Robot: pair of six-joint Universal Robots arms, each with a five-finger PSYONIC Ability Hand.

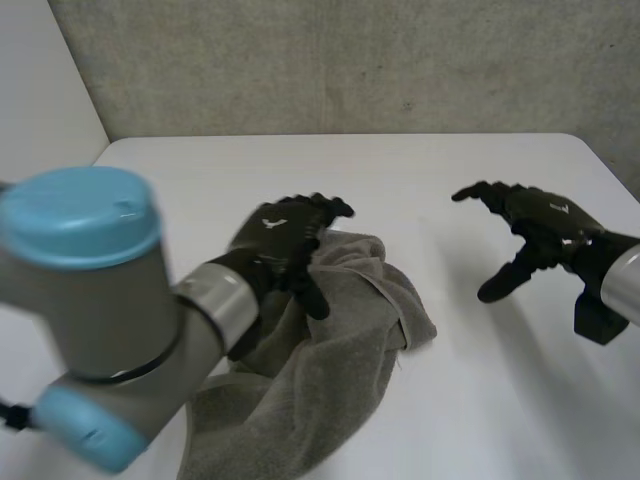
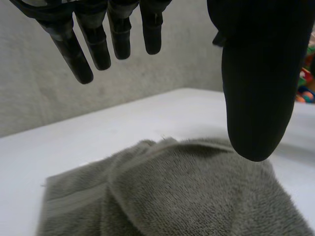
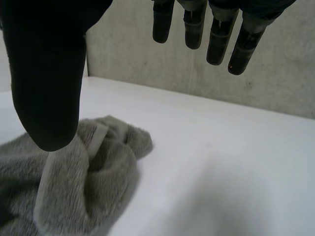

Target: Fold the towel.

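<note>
A grey-brown towel lies bunched and partly folded on the white table, left of the middle and toward the front. My left hand hovers over the towel's far edge with straight fingers and thumb apart, holding nothing; the towel lies below it. My right hand is off to the right of the towel, above bare table, also open. In the right wrist view its thumb and fingers hang spread, with the towel beside the thumb.
A grey wall runs behind the table's far edge. My left arm's large joint stands at the front left, next to the towel. Some coloured objects sit beyond the table in the left wrist view.
</note>
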